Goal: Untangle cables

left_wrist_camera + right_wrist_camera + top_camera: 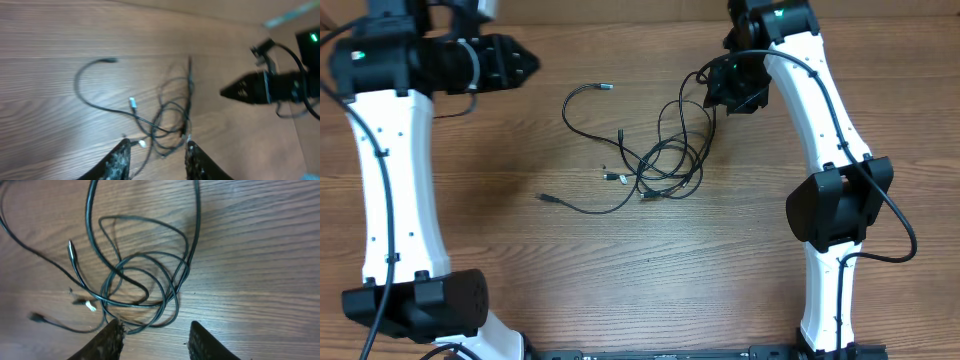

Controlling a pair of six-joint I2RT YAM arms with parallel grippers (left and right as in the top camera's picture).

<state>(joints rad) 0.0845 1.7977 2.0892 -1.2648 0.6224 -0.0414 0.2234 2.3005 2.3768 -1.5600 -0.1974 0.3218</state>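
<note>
Tangle of thin black plug-ended cables [660, 160] on brown wooden table [620, 290]; left gripper [157, 144] well up-left of tangle, right gripper [156, 325] just up-right; both jaws apart, empty

Cables [118, 270] in overlapping loops at mid-frame, lying on the table [260, 255]. Two strands off the top edge. Plugs [90, 305] at lower left. Gripper [155, 330] at the bottom edge, fingers apart, the frame-left one beside the lowest loop.
</note>
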